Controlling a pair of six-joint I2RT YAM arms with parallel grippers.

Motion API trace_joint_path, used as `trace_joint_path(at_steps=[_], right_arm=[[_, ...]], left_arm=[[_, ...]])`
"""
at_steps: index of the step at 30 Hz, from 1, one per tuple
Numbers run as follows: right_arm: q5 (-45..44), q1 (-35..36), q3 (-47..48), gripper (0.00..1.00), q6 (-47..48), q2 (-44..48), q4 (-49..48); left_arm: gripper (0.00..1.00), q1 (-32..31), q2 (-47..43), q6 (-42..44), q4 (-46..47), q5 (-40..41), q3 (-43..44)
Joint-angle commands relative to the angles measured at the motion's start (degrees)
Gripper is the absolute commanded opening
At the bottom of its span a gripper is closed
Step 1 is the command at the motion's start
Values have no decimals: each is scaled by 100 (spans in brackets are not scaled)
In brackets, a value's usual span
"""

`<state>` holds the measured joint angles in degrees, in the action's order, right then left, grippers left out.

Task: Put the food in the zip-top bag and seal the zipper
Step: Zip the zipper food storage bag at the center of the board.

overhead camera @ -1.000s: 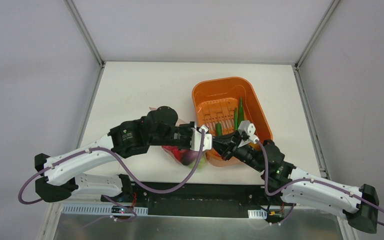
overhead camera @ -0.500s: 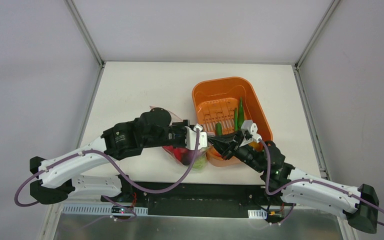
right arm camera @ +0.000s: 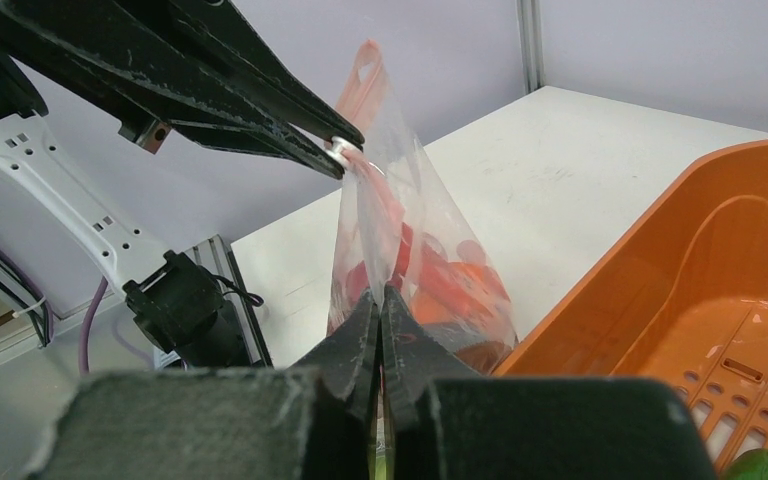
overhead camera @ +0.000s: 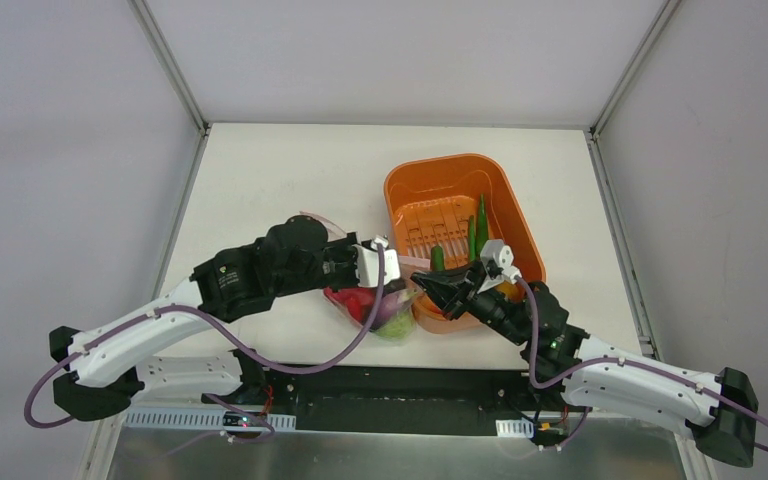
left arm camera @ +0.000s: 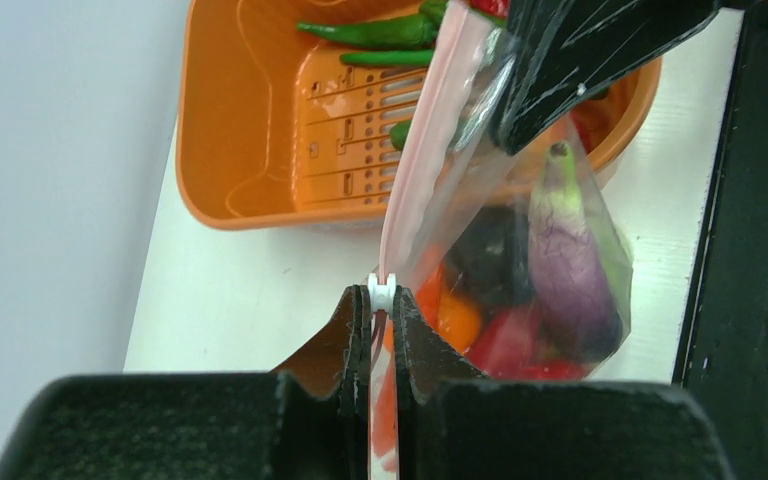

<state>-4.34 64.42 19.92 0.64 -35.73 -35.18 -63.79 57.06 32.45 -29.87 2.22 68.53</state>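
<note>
The clear zip-top bag (overhead camera: 380, 308) hangs between my two grippers near the table's front, filled with food: a purple eggplant (left arm camera: 568, 262), red (left arm camera: 508, 338) and orange (left arm camera: 457, 320) pieces. My left gripper (left arm camera: 383, 296) is shut on the pink zipper (left arm camera: 422, 165), its white slider (left arm camera: 382, 292) at the fingertips. My right gripper (right arm camera: 380, 292) is shut on the bag's (right arm camera: 410, 250) upper edge at the other end. Green peppers (overhead camera: 478, 228) lie in the orange tub. In the top view the left gripper (overhead camera: 388, 262) and right gripper (overhead camera: 428, 284) face each other.
The orange tub (overhead camera: 430, 185) stands right of the bag, touching or close beside it; it also shows in the left wrist view (left arm camera: 250, 150) and right wrist view (right arm camera: 680, 270). The table's black front rail (overhead camera: 390, 385) runs just below the bag.
My left gripper has drawn back leftward along the pink zipper, widening the gap to the right gripper. The right gripper has held its place on the bag.
</note>
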Motion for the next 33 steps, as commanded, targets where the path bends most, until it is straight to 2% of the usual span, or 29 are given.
trace_joint_path(at_steps=[1, 5, 11, 17, 23, 27, 33], right_arm=[[-139, -7, 263, 0, -46, 12, -113], [-131, 0, 266, 0, -47, 42, -103], [-168, -1, 256, 0, -38, 116, -47], [-226, -7, 202, 0, -22, 297, 13], [-169, -6, 201, 0, -37, 355, 46], [-99, -1, 240, 0, -56, 283, 80], [-286, -4, 180, 0, -56, 352, 45]], left_arm=[[0, 357, -351, 42, -138, 477, -129], [0, 686, -507, 126, -203, 209, -160], [0, 883, -683, 752, -370, -206, -183], [0, 1035, -703, 1287, -1108, -213, 134], [0, 1343, -784, 1713, -1447, -186, 286], [0, 1570, -843, 1763, -1397, -343, 269], [0, 2251, -742, 1496, -1655, -538, 687]])
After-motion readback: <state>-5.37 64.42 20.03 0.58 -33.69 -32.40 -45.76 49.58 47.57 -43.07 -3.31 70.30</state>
